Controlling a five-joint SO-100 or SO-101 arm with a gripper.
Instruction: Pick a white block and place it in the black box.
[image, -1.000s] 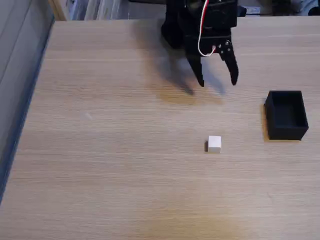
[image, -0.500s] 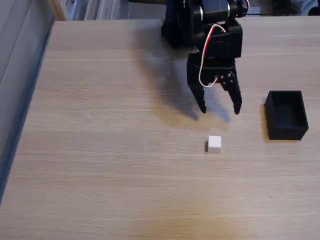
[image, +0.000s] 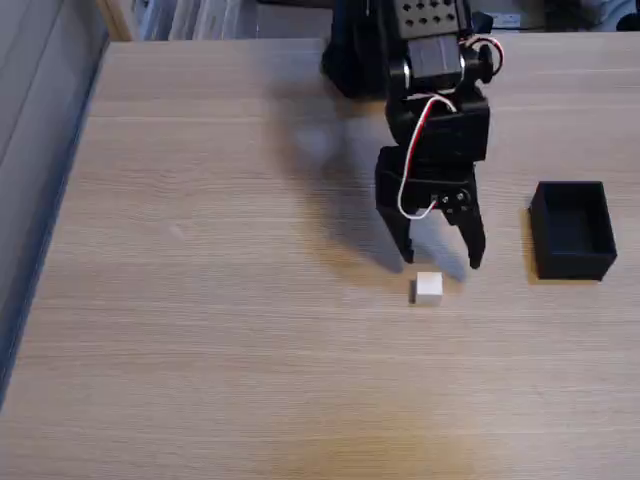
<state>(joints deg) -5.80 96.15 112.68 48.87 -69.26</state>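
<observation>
A small white block (image: 429, 288) lies on the wooden table, a little right of centre in the fixed view. My black gripper (image: 441, 259) hangs just behind and above it, fingers spread open and pointing down, with nothing between them. The fingertips end slightly short of the block. To the right sits the black box (image: 572, 230), open-topped and empty, apart from both block and gripper.
The wooden table (image: 220, 330) stretches wide to the left and toward the front. Its left edge runs along a grey wall (image: 40, 120). The arm's base (image: 360, 50) stands at the back centre, with clutter behind the far table edge.
The arm has reached forward and down, carrying the open gripper from the back of the table to just behind the white block. Block and box have not moved.
</observation>
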